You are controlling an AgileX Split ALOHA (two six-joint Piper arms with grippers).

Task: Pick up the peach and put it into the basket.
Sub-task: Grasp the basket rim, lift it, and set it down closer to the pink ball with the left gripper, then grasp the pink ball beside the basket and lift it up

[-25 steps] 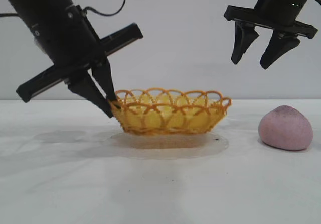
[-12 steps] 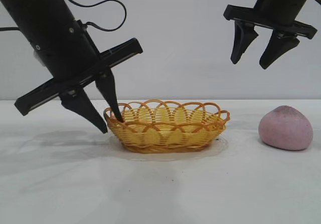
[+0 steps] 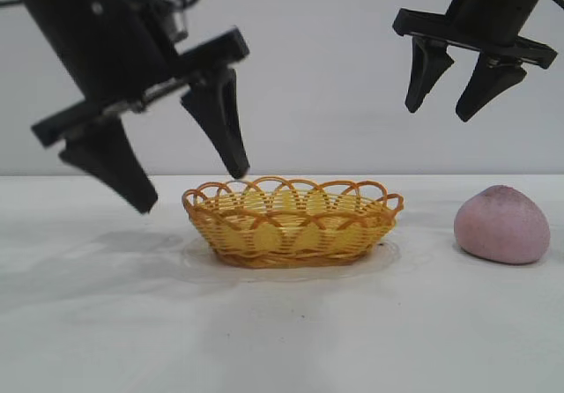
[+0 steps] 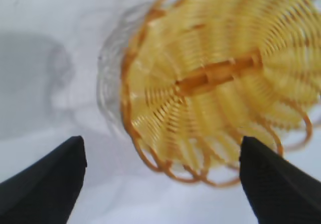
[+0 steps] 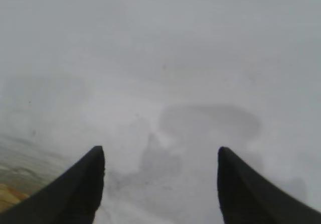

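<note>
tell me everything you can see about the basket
The basket is a shallow oval of yellow wicker-style weave with an orange scalloped rim of open loops and an orange strip along the middle of its floor. It sits upright on the white table, empty. Nothing touches it: the left tool hangs open above its left end, and the peach lies apart to its right.

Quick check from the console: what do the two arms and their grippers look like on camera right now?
Both arms are matte black. The left gripper has a flat black crossbar carrying two broad, tapering wedge fingers, with a thin black cable looping above and a small silvery fitting on its body. The right gripper is the same build: black crossbar, two pointed fingers. No markings are legible.
</note>
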